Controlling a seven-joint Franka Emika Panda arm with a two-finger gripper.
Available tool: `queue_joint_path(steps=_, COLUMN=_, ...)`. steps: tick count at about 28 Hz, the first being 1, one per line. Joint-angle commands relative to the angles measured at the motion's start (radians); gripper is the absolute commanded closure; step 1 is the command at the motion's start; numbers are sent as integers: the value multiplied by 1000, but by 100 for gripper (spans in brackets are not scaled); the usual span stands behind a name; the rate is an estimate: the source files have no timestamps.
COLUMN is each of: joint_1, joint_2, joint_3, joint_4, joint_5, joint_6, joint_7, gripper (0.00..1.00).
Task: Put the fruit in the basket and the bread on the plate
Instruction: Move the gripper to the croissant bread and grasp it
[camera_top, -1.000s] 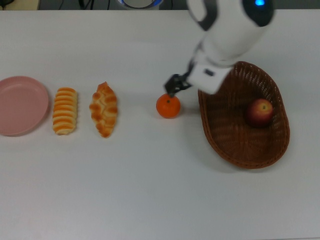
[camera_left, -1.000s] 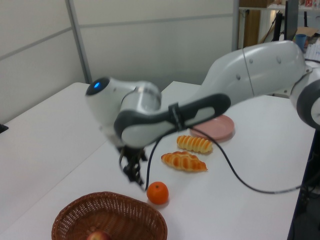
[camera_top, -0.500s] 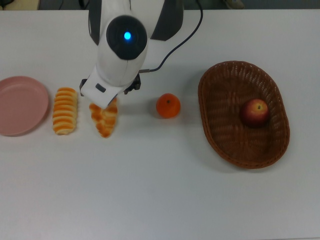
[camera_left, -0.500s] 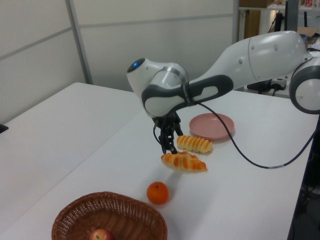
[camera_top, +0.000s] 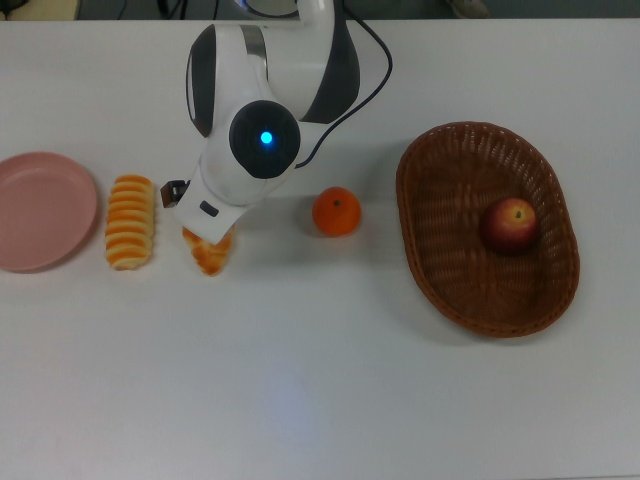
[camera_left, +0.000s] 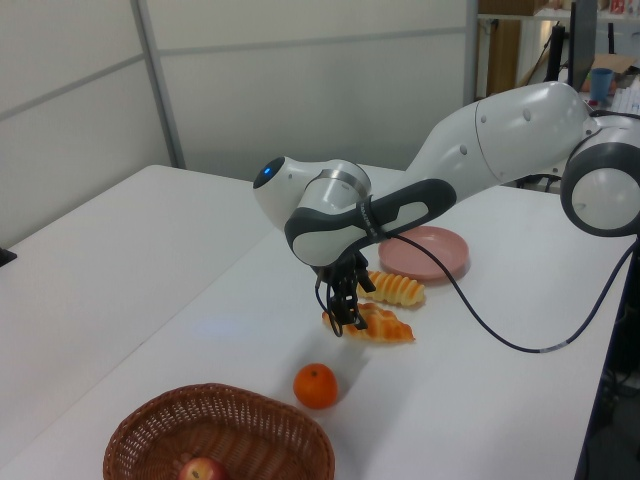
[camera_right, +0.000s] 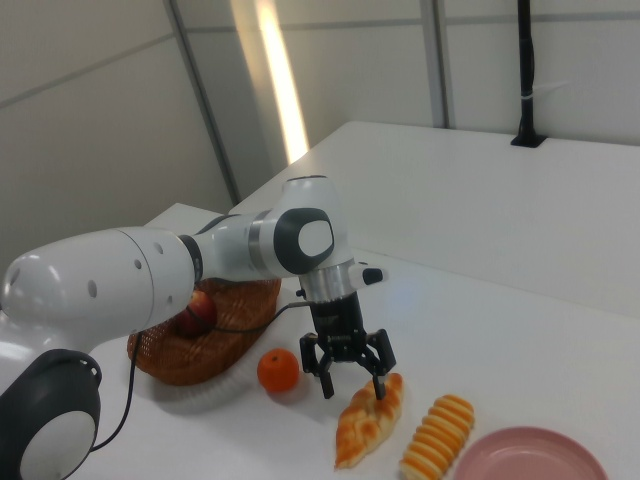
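Claw (camera_right: 351, 377) leaves the mandarin (camera_top: 336, 212), now drops spread wide over the croissant (camera_right: 366, 418), seemingly not gripping yet; bread first.

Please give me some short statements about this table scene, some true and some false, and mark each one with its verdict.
1. The red apple lies inside the oval brown wicker basket. True.
2. The bright orange mandarin is in the basket. False: it sits on the table beside it.
3. The round pink plate holds a pastry. False: it holds nothing.
4. The open gripper hangs over the braided golden pastry. True.
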Motion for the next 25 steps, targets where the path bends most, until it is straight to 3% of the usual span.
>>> queue_joint_path(steps=1, joint_1=5, joint_2=2, joint_3=-29, joint_4=-25, joint_5=-19, joint_6=53, joint_7=-1, gripper=0)
queue_joint_path(steps=15, joint_1=13, joint_2=28, joint_3=-35, joint_4=-25, joint_5=-42, joint_6=73, joint_7=-1, gripper=0)
queue_joint_path(steps=17, joint_1=16, joint_2=39, joint_3=-35, joint_4=-21, joint_5=-42, joint_6=73, joint_7=-1, gripper=19)
queue_joint_path(steps=20, joint_1=14, joint_2=42, joint_3=-35, joint_4=-19, joint_5=-40, joint_6=73, joint_7=-1, gripper=59)
queue_joint_path(steps=21, joint_1=14, joint_2=41, joint_3=-35, joint_4=-19, joint_5=-39, joint_6=73, joint_7=-3, gripper=91)
queue_joint_path(steps=22, joint_1=14, joint_2=41, joint_3=-34, joint_4=-18, joint_5=-36, joint_6=73, joint_7=-3, gripper=100)
queue_joint_path(steps=25, joint_1=13, joint_2=41, joint_3=-34, joint_4=-18, joint_5=-33, joint_6=72, joint_7=-3, gripper=100)
